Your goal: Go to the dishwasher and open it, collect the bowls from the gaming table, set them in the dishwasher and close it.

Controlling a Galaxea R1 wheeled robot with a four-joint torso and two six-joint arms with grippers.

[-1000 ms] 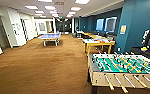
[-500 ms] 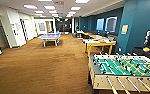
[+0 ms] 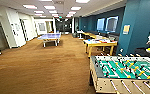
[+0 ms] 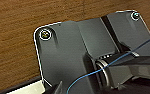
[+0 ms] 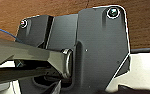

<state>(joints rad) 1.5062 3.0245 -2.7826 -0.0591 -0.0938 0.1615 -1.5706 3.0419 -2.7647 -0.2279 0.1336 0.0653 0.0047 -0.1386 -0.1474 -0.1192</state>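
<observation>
The gaming table (image 3: 100, 43), long with a white top and yellow edge and legs, stands at the right along the teal wall, past the table-football table. Small coloured things lie on its top, too blurred to tell as bowls. The dishwasher is out of view. Both wrist views look down past the robot's dark plate at brown carpet (image 4: 13, 37) and a strip of white base.
A table-football table (image 3: 123, 72) with a green field and rods stands close at the lower right. A blue table-tennis table (image 3: 50, 37) is far back in the middle. More yellow-edged tables (image 3: 87, 34) line the right wall. Wide brown carpet (image 3: 41, 67) runs ahead and left.
The whole head picture has shifted slightly, so the camera has moved a little. The table-football table sits a touch lower and further right in the picture. Nothing in the room has moved.
</observation>
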